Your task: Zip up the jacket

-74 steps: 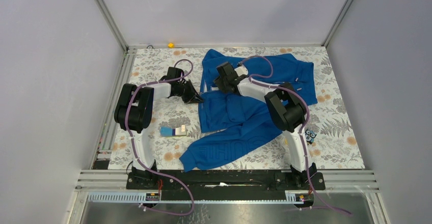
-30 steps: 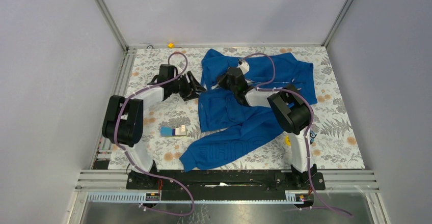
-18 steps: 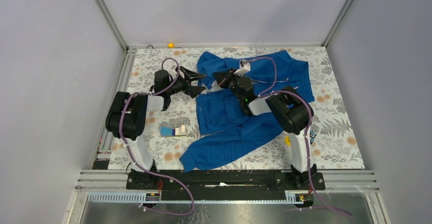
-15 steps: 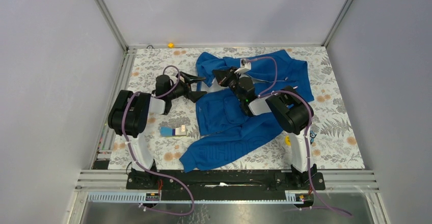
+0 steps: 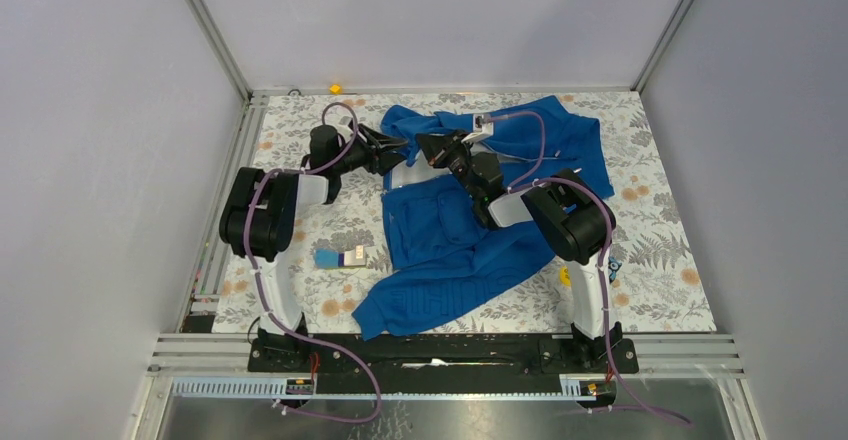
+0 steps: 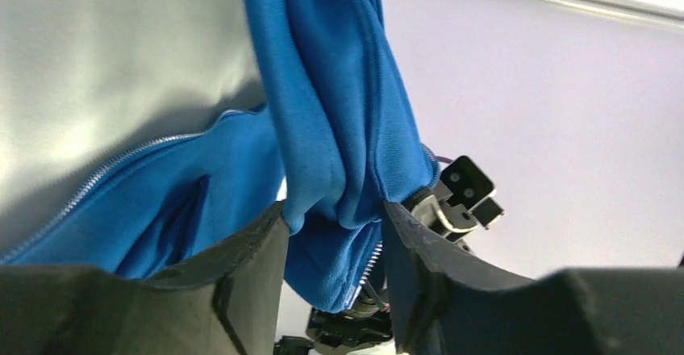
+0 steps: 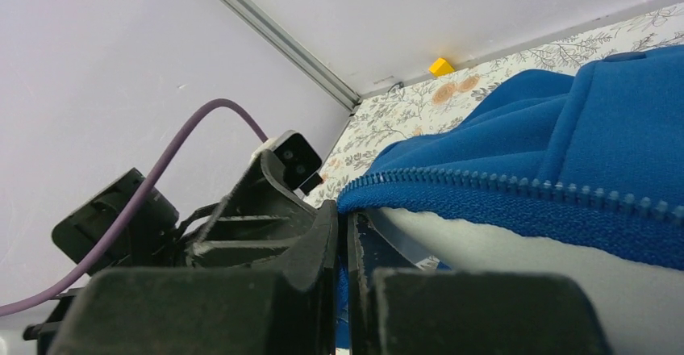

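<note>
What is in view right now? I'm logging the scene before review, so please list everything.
jacket: one, royal blue, crumpled mid-table, zipper teeth unjoined where visible
yellow block: one, yellow, far table edge
blue-and-white block: one, on the table left of the jacket
small item: one, dark with pale spots, beside the right arm; too small to identify
tablecloth: one, floral grey, under everything
left gripper: one, black, closing on a jacket fold
right gripper: one, black, shut on the jacket's zipper edge
</note>
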`<state>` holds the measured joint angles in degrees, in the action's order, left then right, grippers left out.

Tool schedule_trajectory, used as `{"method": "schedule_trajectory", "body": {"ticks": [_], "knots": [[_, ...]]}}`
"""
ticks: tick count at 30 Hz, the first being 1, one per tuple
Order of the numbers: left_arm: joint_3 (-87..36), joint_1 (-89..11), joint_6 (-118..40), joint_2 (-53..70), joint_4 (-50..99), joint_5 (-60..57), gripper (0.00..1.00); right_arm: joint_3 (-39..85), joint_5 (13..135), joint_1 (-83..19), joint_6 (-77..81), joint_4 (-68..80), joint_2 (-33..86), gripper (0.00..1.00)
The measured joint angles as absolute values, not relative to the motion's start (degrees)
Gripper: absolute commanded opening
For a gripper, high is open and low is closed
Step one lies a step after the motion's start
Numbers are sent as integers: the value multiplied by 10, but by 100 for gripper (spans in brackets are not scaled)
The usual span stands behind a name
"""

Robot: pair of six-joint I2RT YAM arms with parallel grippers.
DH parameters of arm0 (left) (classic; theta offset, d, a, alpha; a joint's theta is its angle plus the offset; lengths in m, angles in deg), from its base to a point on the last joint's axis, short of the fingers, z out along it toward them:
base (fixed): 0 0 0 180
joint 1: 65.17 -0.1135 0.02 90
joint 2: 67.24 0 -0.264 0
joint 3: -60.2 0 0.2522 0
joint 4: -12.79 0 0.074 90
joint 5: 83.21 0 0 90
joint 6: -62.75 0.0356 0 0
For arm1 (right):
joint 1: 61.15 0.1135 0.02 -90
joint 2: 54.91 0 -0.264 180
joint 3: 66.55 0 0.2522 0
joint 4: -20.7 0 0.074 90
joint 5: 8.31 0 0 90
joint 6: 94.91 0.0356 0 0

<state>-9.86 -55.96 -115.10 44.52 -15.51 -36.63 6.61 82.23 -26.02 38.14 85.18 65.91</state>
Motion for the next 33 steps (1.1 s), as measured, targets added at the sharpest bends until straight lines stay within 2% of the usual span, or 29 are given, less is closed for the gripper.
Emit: {"method": "schedule_trajectory", "body": {"ticks": [3, 5, 7, 12, 15, 20, 25, 27, 31, 33], "knots": [[-105, -560, -1130, 459, -147, -375, 19, 62, 822, -261, 384, 856, 659, 2], [-110, -561, -1106, 463, -124, -377, 7, 59, 821, -261, 385, 858, 659, 12], [-131, -562, -1048, 463, -65, -376, 0, 54, 822, -261, 386, 858, 659, 14], [-231, -564, -856, 457, 104, -341, 0, 23, 818, -260, 377, 819, 645, 39], [-256, -566, -762, 430, 155, -321, 0, -11, 805, -260, 357, 776, 614, 50], [-273, -566, -684, 409, 187, -322, 0, -26, 800, -259, 311, 657, 567, 58], [-273, -567, -666, 409, 205, -327, 0, 36, 784, -259, 244, 476, 534, 60], [-273, -567, -663, 409, 205, -330, 0, 50, 761, -259, 209, 419, 507, 64], [-273, -569, -662, 409, 207, -334, 0, 44, 701, -259, 151, 377, 445, 67], [-273, -570, -662, 409, 207, -336, 0, 42, 680, -259, 125, 357, 416, 73]]}}
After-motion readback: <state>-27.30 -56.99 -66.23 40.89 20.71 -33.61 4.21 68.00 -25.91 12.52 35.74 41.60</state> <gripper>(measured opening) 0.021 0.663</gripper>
